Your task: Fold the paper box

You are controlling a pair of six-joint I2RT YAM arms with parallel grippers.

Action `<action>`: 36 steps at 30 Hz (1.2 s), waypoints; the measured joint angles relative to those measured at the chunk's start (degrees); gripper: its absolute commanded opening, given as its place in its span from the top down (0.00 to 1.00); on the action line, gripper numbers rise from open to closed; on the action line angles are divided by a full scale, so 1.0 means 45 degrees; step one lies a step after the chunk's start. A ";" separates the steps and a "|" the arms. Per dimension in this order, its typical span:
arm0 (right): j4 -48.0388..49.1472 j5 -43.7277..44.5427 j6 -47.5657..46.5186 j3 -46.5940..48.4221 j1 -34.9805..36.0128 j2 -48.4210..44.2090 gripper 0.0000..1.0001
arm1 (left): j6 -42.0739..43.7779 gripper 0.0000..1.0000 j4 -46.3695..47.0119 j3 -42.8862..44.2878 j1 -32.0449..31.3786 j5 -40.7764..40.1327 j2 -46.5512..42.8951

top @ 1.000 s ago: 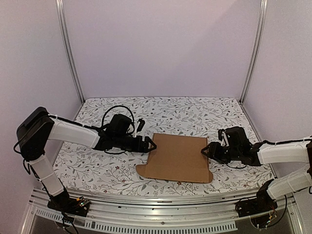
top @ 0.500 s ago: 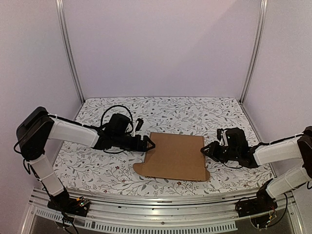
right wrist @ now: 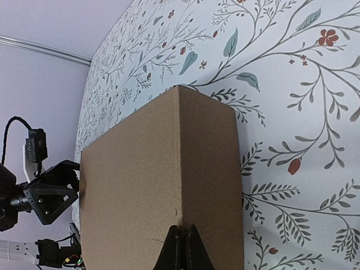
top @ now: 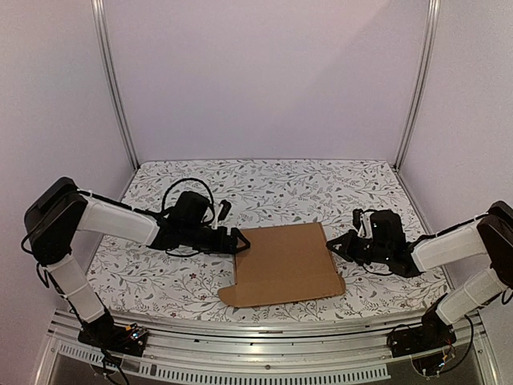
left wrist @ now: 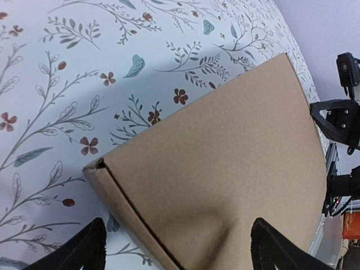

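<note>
Right gripper (right wrist: 180, 247) we found closed, fingertips against the paper box (right wrist: 152, 185) edge; left gripper (left wrist: 177, 239) stood wide, straddling the opposite side.

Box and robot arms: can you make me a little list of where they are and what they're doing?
box: brown cardboard, lying flat
table: covered in a flowery pattern
left pincer: open, the box's left corner between its fingers
right pincer: shut, seems to pinch the box's right edge
arms: one on each side of the box
</note>
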 measured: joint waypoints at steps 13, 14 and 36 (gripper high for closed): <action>0.0393 0.0058 -0.0277 -0.0019 0.0000 0.0243 1.00 | -0.0617 0.07 0.0189 -0.1433 0.0792 0.0539 -0.1190; 0.0389 0.0117 -0.0316 -0.0034 0.0000 0.0219 1.00 | -0.0748 0.07 0.0316 -0.1554 0.0797 0.0675 -0.1190; -0.1807 0.1486 -0.1195 -0.0763 0.0000 -0.2045 1.00 | -0.4813 0.00 0.6426 -0.2531 0.0806 0.3691 0.1404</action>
